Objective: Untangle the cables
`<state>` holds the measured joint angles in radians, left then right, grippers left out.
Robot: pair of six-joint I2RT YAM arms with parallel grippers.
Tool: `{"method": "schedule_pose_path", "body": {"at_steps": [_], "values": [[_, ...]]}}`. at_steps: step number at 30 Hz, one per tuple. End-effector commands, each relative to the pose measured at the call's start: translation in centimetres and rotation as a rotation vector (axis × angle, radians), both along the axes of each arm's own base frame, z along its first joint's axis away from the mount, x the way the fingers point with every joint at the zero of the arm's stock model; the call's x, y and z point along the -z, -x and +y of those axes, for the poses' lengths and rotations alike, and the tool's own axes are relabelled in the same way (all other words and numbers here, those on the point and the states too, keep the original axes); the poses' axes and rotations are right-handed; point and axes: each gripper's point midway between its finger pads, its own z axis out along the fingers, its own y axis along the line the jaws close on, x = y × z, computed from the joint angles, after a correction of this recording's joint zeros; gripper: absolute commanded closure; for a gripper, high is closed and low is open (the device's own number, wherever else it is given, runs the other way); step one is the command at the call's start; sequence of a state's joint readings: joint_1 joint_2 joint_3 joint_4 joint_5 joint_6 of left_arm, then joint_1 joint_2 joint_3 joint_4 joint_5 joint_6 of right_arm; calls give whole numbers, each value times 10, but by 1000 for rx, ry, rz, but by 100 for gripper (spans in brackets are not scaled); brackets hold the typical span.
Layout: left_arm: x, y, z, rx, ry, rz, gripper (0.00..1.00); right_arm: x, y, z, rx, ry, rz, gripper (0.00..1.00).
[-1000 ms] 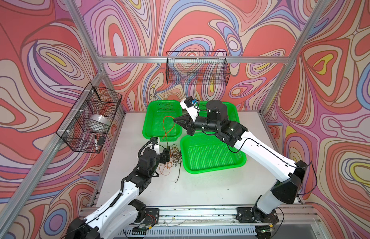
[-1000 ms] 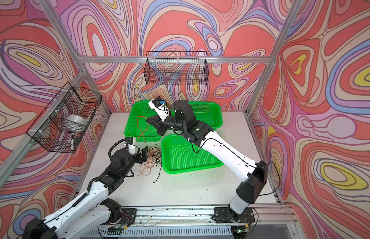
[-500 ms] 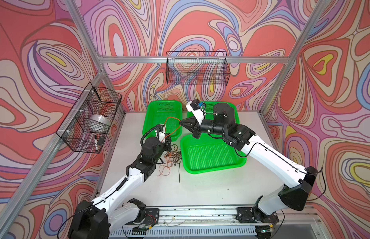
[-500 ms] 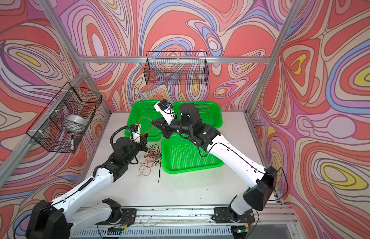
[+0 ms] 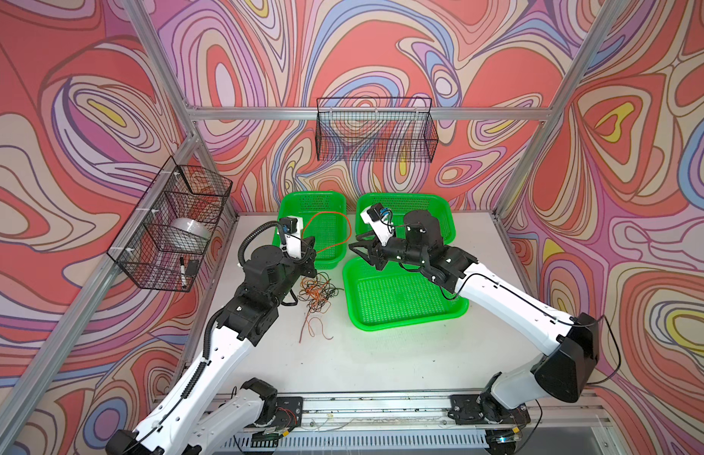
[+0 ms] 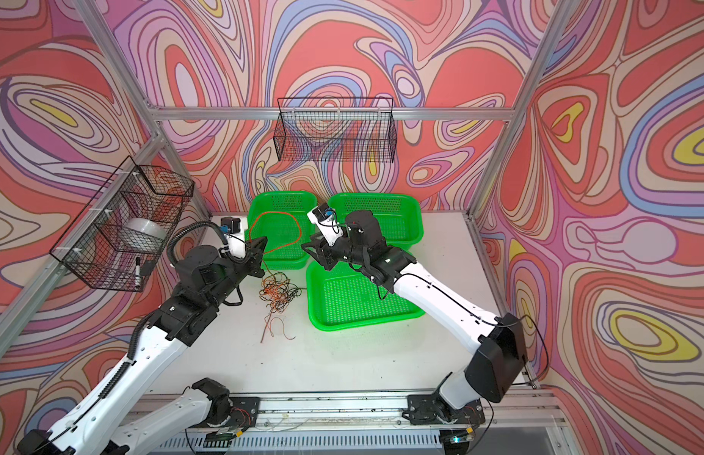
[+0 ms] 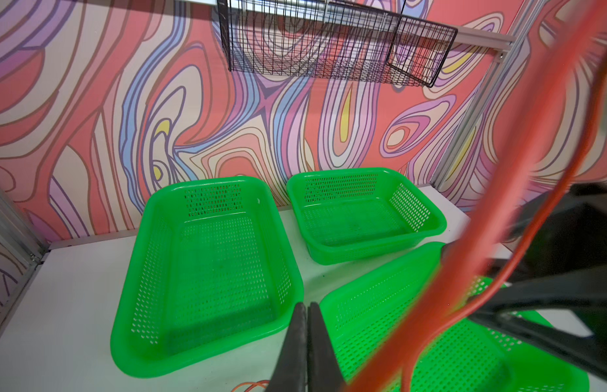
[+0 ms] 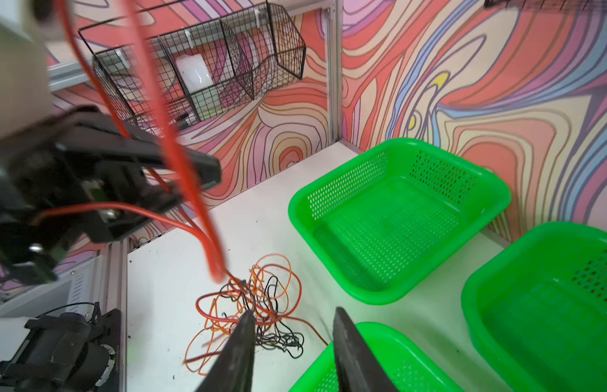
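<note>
Right gripper (image 8: 292,310) jaws parted since half-second back, orange cable (image 5: 350,232) released. Left gripper (image 5: 311,254) pressed together, pinching orange cable; loop arches from it over back-left basket (image 5: 314,194). Other cables (image 5: 316,289) tangled on table (image 5: 381,362) left of middle, just below both grippers. Exact pinch point blurred in wrist views.

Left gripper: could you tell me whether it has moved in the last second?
Yes. The left gripper moved mostly upward, and is now high above the table.
</note>
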<state>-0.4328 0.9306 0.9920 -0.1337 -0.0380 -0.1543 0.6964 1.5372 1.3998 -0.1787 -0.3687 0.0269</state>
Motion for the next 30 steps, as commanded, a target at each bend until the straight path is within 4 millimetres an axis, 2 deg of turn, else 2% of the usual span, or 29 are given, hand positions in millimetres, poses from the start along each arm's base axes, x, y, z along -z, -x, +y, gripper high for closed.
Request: {"method": "schedule_pose_path", "body": {"at_steps": [1,5,11,17,20,23,27,29,30], "values": [[-3,8,9,-33,3,56,100,21,-4,10,-9,-28,50,52],[-6,9,16,-68,-4,92,100,44,-5,18,-7,-35,134,47],[-13,7,11,-48,16,85,100,62,27,61,-143,-89,226,44],[-21,5,5,-24,27,76,100,76,45,92,-243,-121,303,46],[-30,5,2,-9,35,64,100,104,44,102,-247,-73,358,53],[-41,7,0,6,43,50,100,132,36,104,-196,-28,414,69],[-56,9,-2,24,52,31,100,150,31,104,-158,-18,447,92],[-65,9,-3,30,60,21,100,158,30,105,-155,-16,466,100],[-71,9,-4,34,64,13,100,162,29,107,-151,-13,480,100]]}}
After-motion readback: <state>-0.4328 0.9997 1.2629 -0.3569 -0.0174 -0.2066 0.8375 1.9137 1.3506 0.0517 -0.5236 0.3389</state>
